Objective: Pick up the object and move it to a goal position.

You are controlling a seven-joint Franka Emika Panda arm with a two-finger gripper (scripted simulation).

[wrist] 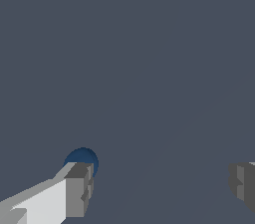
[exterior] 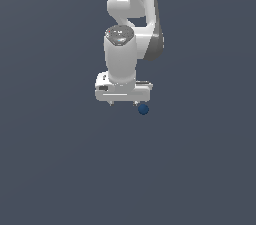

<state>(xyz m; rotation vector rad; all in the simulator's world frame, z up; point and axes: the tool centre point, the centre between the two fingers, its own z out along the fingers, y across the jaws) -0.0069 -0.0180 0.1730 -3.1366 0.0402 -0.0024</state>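
The small dark blue ball (exterior: pixel 143 109) lies on the grey floor just below the white gripper (exterior: pixel 123 104), off its end toward the exterior view's right. In the wrist view the ball (wrist: pixel 80 158) shows partly hidden behind one grey fingertip (wrist: pixel 78 190), outside the gap. The gripper (wrist: pixel 162 188) is open with its two fingers far apart, and nothing sits between them. The other fingertip (wrist: pixel 243 184) shows at the frame's edge.
The white arm (exterior: pixel 132 9) rises from the gripper toward the top of the exterior view. Around it there is only plain dark grey floor (exterior: pixel 60 159).
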